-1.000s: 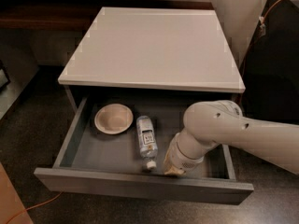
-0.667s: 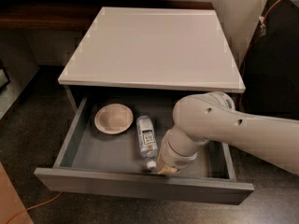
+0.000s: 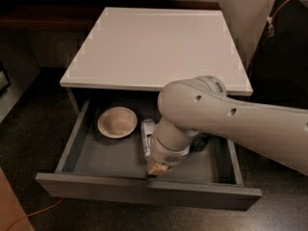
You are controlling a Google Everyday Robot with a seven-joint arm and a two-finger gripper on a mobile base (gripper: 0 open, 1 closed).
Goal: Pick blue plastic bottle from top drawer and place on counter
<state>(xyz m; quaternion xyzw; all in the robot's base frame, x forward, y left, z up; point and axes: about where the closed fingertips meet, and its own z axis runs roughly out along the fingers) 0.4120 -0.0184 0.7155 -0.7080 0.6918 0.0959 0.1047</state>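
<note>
Arm (image 3: 240,121): pale and thick. It enters from the right edge and crosses above the right half of the open drawer. The wrist bends down into the drawer.
Claw (image 3: 159,168): low inside the top drawer, close to the front wall and about mid-width. Only a tan tip shows under the round wrist housing.
Claw state: cannot tell, because the housing covers it from this angle.
Blue plastic bottle (image 3: 146,134): lies on its side on the drawer floor, running front to back. The far part with the pale label is visible. The near end is hidden behind the wrist.
Bottle/claw contact: cannot tell. The claw sits right at the bottle's hidden near end.
Top drawer (image 3: 144,190): grey and shallow, and it stands open. The flat front panel is nearest the camera and the floor is visible on the left half.
Bowl (image 3: 117,122): beige and upright, in the left-rear part of the drawer floor, just beside the bottle on its left.
Dark object (image 3: 200,142): small, just right of the wrist and mostly hidden by the arm. What it is cannot be told.
Counter surface (image 3: 159,47): white, square and flat. It forms the cabinet top, above and behind the drawer opening.
Shelf (image 3: 48,12): dark wood, behind the cabinet at upper left.
Cable (image 3: 33,214): orange, on the dark floor at lower left.
</note>
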